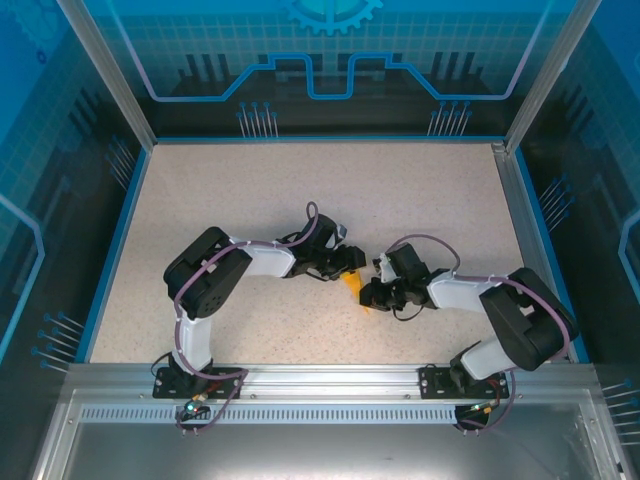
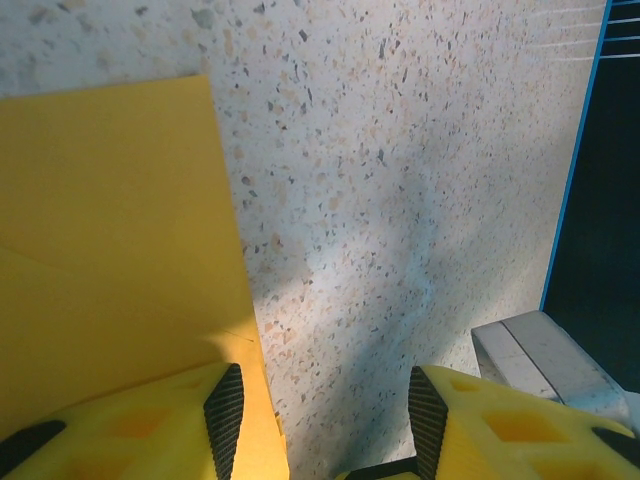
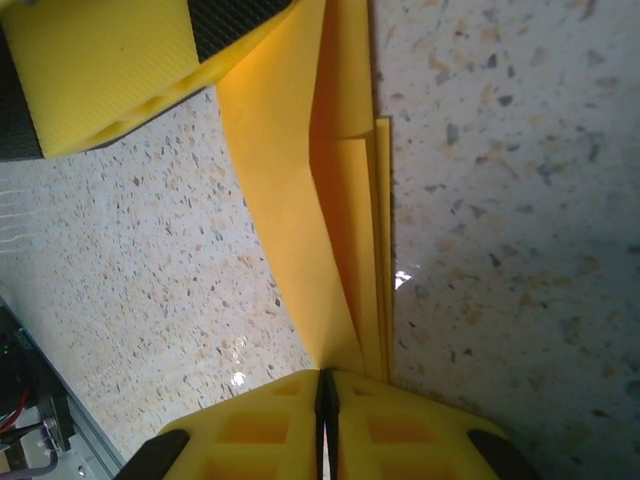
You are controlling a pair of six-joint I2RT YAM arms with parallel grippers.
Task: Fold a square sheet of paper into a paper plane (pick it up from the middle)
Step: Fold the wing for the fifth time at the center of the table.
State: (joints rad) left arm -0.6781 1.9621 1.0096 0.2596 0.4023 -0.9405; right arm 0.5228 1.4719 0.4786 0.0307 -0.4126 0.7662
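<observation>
Surface: speckled beige table point(image 1: 440, 200), blue rim, closed in by blue-tinted clear panels. The back panel carries a gear-shaped graphic point(image 1: 330, 12). An aluminium rail point(image 1: 320, 385) runs along the near edge and carries both arm bases.

Left arm: rises from its base, elbow bent out to the left, forearm reaching right toward table centre. Left gripper point(image 1: 350, 263) is down at the surface. In the left wrist view the left gripper point(image 2: 325, 420) has its yellow fingers point(image 2: 150, 430) standing apart, black pads facing each other, bare table between them. The finger on the left of that view lies over the edge of the paper; the other is over bare table.

Right arm: mirrors the left, elbow out to the right, forearm reaching left. Right gripper point(image 1: 368, 296) meets the left one at mid-table. In the right wrist view the right gripper point(image 3: 325, 400) has its fingers pressed together, pinching the near end of the paper.

Sheet of paper point(image 1: 352, 286): orange-yellow, at table centre between the two grippers. Wrist views show it folded, with several layers stacked edge on edge point(image 3: 330, 200) and a broad flat panel point(image 2: 110, 230). One left-gripper finger point(image 3: 100, 70) rests against its far end.
</observation>
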